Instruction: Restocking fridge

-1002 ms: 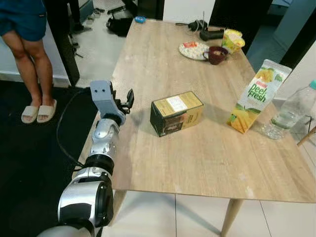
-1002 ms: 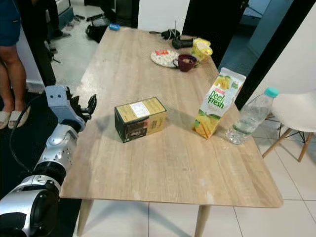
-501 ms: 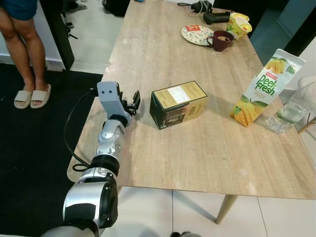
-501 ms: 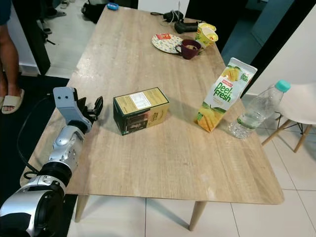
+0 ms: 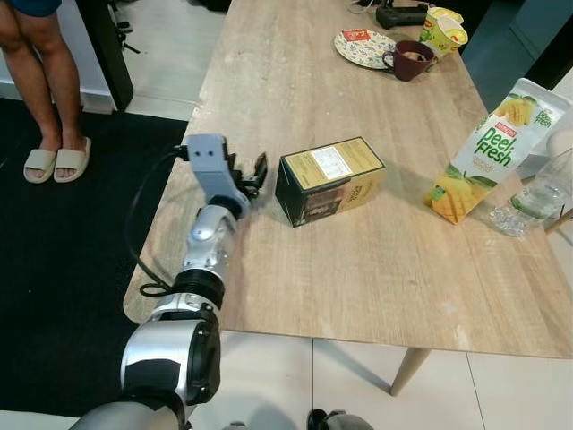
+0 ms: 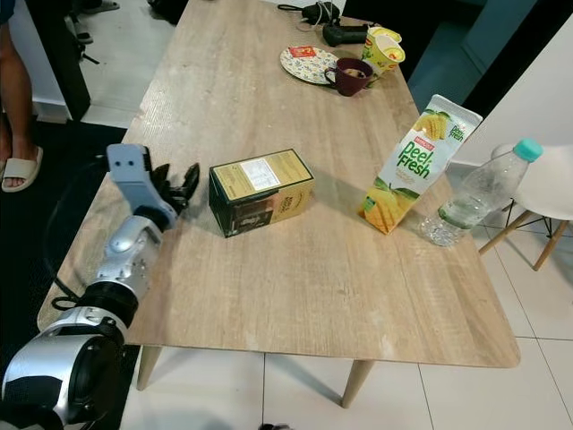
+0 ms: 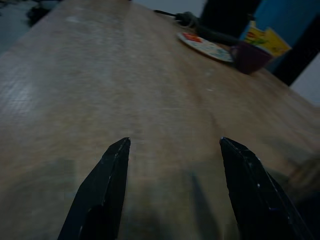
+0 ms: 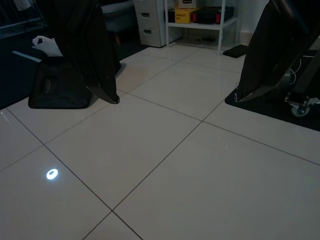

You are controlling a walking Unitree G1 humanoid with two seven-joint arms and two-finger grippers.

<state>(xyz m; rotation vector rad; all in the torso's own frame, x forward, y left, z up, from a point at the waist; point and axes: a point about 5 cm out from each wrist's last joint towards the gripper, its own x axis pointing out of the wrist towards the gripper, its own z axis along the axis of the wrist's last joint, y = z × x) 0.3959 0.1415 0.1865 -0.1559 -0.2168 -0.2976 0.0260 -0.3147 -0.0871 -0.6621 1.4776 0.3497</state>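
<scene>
left claw spread open, empty, low over counter, just beside dark box | box lies mid-counter | juice carton upright farther right | right claw open above floor tiles

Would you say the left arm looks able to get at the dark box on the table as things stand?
Probably yes: the left tool is open, just beside the dark box at its end, with only bare table between them.

Domestic dining area: wooden table on tiled floor, plate and mug at 1 o'clock, person in slippers at 10 o'clock.
</scene>
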